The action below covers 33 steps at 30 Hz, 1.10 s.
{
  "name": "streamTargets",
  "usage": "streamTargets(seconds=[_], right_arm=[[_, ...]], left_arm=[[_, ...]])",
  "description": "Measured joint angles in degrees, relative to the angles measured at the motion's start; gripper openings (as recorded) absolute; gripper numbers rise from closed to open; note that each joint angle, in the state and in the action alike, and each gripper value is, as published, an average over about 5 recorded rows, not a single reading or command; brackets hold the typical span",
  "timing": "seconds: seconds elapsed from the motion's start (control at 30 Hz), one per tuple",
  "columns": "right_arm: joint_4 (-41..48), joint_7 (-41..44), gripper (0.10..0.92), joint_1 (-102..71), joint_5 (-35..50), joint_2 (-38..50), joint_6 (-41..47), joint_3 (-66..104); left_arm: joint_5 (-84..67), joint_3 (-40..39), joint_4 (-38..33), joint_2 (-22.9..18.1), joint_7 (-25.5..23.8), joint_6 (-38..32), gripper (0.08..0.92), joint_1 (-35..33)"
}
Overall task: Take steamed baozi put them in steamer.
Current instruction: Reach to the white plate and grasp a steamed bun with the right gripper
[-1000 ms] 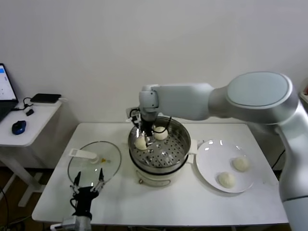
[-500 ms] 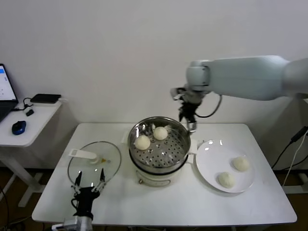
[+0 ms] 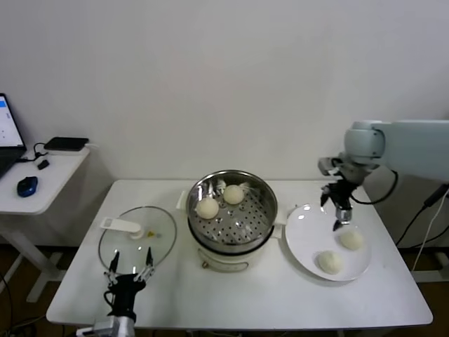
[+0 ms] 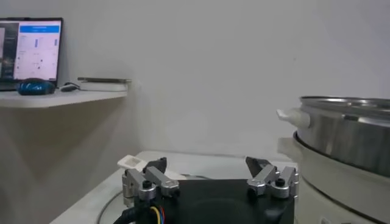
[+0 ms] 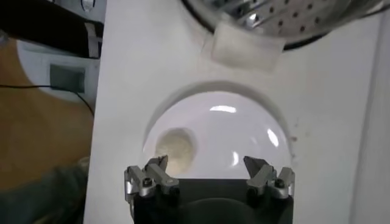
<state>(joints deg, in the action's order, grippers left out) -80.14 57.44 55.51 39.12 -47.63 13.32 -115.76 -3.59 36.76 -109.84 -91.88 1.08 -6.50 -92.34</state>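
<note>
A: Where are the steamed baozi right now?

B: 2 of them, one (image 3: 208,208) and another (image 3: 233,194), sit on the perforated tray inside the steamer (image 3: 233,242), toward its far-left part, close beside each other. The other 2 lie on the white plate (image 3: 302,235) to the right of the steamer: one (image 3: 351,239) nearer the wall, one (image 3: 330,262) nearer the front edge of the bench (image 3: 280,295).

A: And the right tool?

B: The right tool (image 3: 338,210) hangs above the far side of the plate, just over the farther bun there, pointing down. Its fingers are spread wide and pinch nothing; the right wrist view shows them (image 5: 208,176) apart over the plate with one bun (image 5: 176,148) below.

A: The left one?

B: The left tool (image 3: 128,267) is parked low at the front-left of the bench, fingers spread and empty, beside the glass lid (image 3: 137,239) that lies flat left of the steamer. From the left wrist view its fingers (image 4: 210,176) stand apart, with the steamer wall (image 4: 347,140) off to one side.
</note>
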Motion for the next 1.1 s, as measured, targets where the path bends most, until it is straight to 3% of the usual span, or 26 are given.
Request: streamTargets(seconds=[0.47, 1.1], right_arm=[[2.4, -3.0, 0.823, -13.6, -7.3, 6.8, 0.3, 7.5], [5.8, -5.8, 0.823, -27.4, -12.7, 7.4, 1.4, 18.9]], left_arm=[[0.5, 0.1, 1.0, -0.1, 0.1, -0.3, 0.823, 0.0], [0.9, -0.1, 1.1, 0.1, 0.2, -0.5, 0.823, -0.2]])
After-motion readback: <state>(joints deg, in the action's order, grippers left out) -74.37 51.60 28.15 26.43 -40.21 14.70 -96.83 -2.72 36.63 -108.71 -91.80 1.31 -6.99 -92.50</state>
